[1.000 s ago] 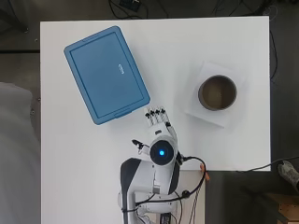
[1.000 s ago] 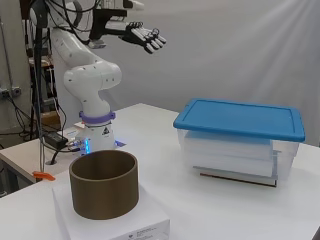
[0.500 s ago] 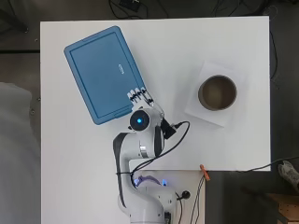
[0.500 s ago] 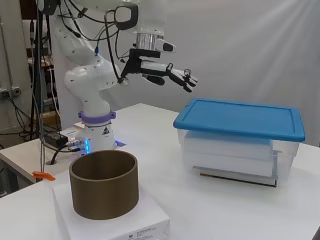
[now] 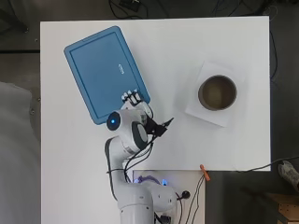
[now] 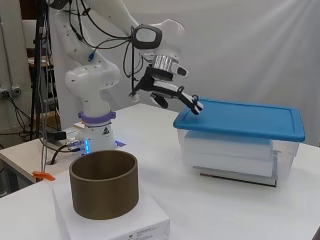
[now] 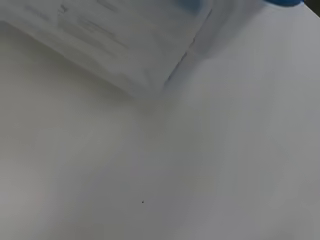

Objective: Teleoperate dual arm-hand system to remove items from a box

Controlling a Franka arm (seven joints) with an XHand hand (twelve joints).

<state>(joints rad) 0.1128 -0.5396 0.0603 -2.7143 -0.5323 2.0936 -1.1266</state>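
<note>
From the side, a brown cylinder (image 6: 103, 183) stands nearest on a white block (image 6: 112, 220). Beyond it, the hand (image 6: 172, 92), fingers straight and apart, has swung down from high above to the near corner of the box's blue lid (image 6: 242, 119). The box (image 6: 235, 155) remains closed; opening seems next.

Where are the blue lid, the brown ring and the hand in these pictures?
blue lid (image 5: 103, 70): overhead view, middle of its flat top.
brown ring (image 6: 103, 184): side view, its outer wall.
hand (image 6: 167, 90): side view, its palm, fingers straight, tips at the lid's corner.
</note>
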